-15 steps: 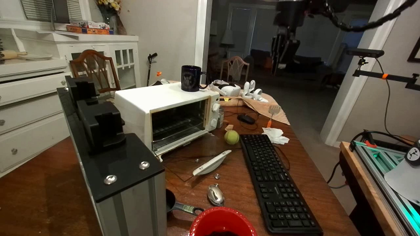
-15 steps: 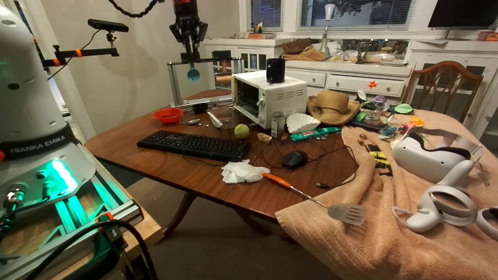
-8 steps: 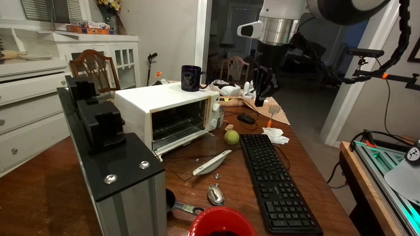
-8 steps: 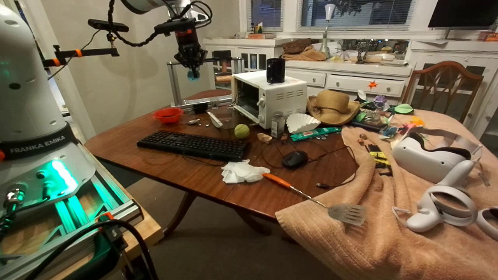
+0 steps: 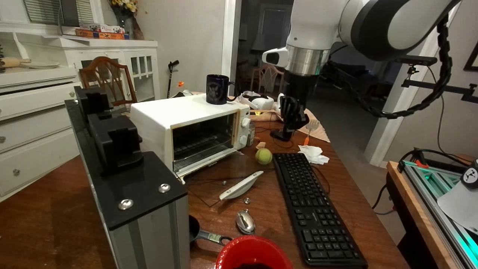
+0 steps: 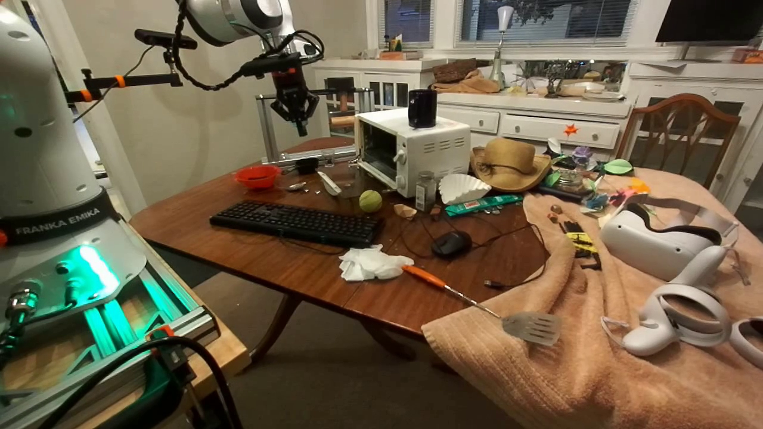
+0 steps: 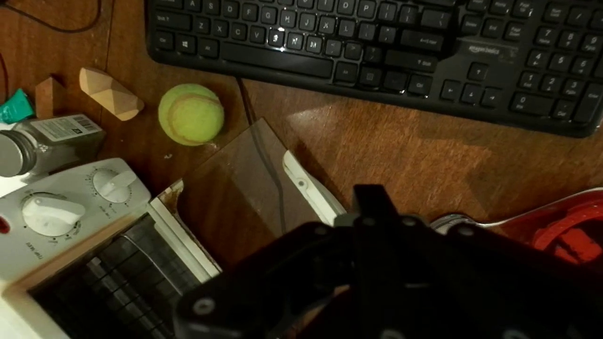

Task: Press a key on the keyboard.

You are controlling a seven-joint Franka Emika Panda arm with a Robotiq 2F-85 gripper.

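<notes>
The long black keyboard (image 5: 313, 209) lies flat on the wooden table. It also shows in an exterior view (image 6: 292, 221) and along the top of the wrist view (image 7: 278, 60), with its right part toward the right edge. My gripper (image 5: 286, 136) points down and hangs in the air above the table, apart from the keyboard. In an exterior view it (image 6: 301, 128) is well above the table top. In the wrist view the gripper (image 7: 371, 200) comes in from below. Its fingertips are together with nothing seen between them.
A white toaster oven (image 5: 194, 112) with a dark mug (image 5: 217, 89) on top stands beside the keyboard. A tennis ball (image 7: 191, 114), a white-edged glass door (image 7: 306, 183), a spoon (image 5: 245, 222) and a red bowl (image 6: 257, 176) lie near it. White tissue (image 6: 372, 263) and a mouse (image 6: 451, 244) lie beyond one end.
The arm has come down into view and the gripper has lowered toward the table, tilting a little on the way. The keyboard and other objects have not moved.
</notes>
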